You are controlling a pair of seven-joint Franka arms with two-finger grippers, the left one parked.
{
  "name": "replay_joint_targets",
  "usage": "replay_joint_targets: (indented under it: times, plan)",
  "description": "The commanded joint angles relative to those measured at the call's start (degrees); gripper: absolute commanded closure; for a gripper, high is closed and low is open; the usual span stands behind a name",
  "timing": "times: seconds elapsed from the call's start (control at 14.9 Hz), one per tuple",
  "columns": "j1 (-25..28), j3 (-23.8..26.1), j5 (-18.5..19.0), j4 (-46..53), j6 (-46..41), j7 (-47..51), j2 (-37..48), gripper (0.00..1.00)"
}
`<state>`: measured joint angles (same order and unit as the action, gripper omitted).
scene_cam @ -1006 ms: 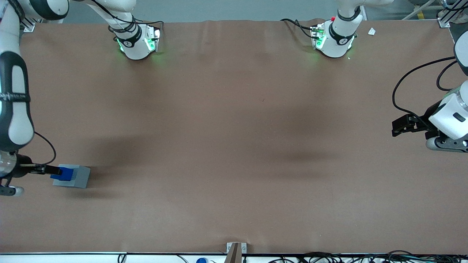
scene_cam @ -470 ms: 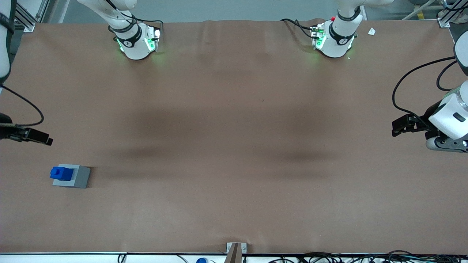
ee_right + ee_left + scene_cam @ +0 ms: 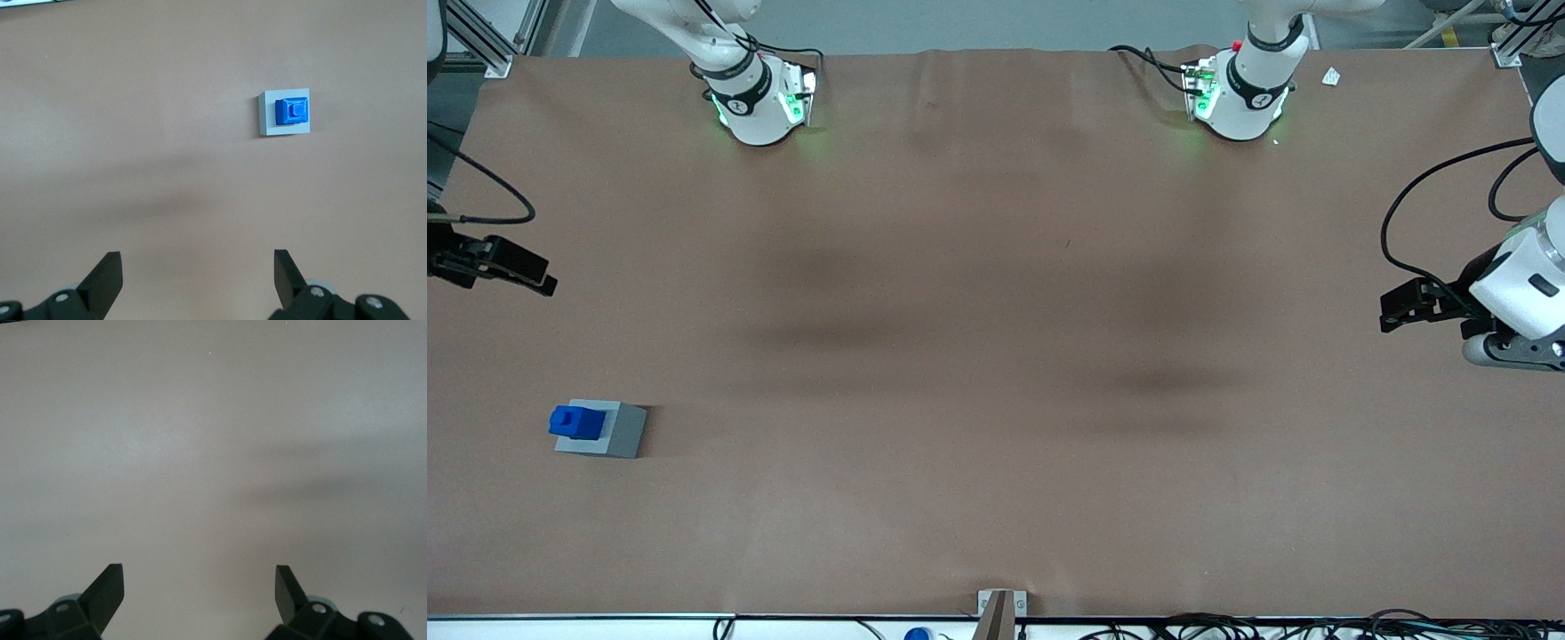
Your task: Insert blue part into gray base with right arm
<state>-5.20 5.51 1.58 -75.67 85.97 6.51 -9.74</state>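
The blue part (image 3: 575, 421) sits in the top of the gray base (image 3: 611, 431) on the brown table at the working arm's end, fairly near the front camera. Both also show in the right wrist view, the blue part (image 3: 292, 111) seated in the gray base (image 3: 270, 117). My right gripper (image 3: 538, 274) is high above the table at the working arm's end, farther from the front camera than the base and well apart from it. In the right wrist view the gripper (image 3: 197, 267) is open and empty, with bare table between the fingertips.
The two arm bases (image 3: 756, 102) (image 3: 1240, 98) stand at the table's edge farthest from the front camera. The parked arm's gripper (image 3: 1409, 302) hangs at its end of the table. A small metal bracket (image 3: 1000, 604) sits at the near edge. Cables run along that edge.
My right gripper let go of the blue part, which stays in the gray base. The gripper then rose and drew away from the front camera. The base and part have not moved.
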Motion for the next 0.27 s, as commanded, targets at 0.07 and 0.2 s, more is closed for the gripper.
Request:
replay_joint_targets:
  times: [0.07,0.2]
  plan:
    - [0.01,-0.24,0.71,-1.49,0.51,1.23,0.78,0.0]
    - [-0.25,-0.24,0.62,-1.49,0.51,0.88,0.69,0.0]
